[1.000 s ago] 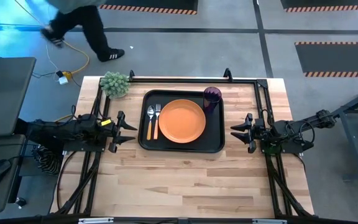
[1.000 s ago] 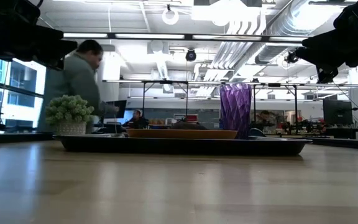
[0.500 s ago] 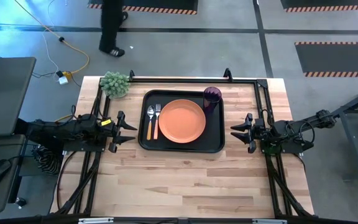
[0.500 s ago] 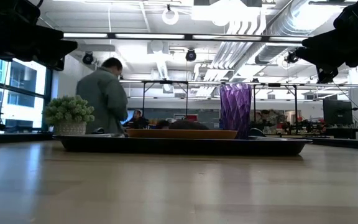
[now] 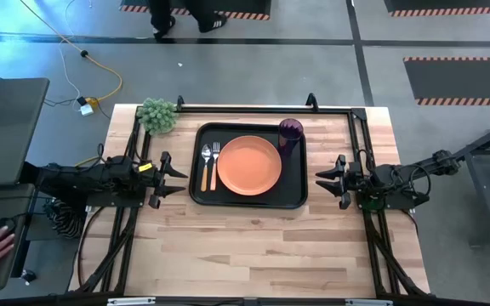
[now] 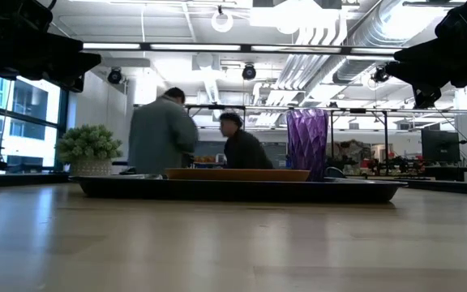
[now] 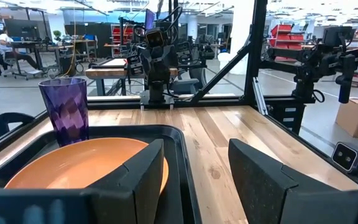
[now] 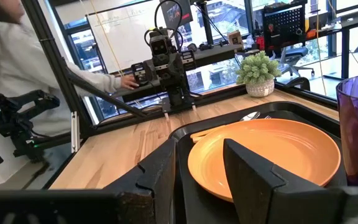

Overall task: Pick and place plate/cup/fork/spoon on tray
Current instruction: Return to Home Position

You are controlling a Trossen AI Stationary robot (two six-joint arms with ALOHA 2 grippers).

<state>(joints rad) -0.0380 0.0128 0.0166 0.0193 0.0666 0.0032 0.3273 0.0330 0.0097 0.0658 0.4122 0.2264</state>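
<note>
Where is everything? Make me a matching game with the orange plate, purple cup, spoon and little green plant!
1 round orange plate
2 dark purple translucent cup
3 wood-handled silver spoon
4 small green potted plant

A off the black rectangular tray, on the wooden table
B tray corner, right-arm side
C tray's middle
D tray's left end, beside the wood-handled fork

Pairs: 1-C, 2-B, 3-D, 4-A

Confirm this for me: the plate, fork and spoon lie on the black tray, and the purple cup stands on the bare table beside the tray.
Not quite. The cup stands inside the tray, in a corner next to the plate, not on the bare table; the high view shows it. The rest holds: plate, fork and spoon lie on the tray.
</note>
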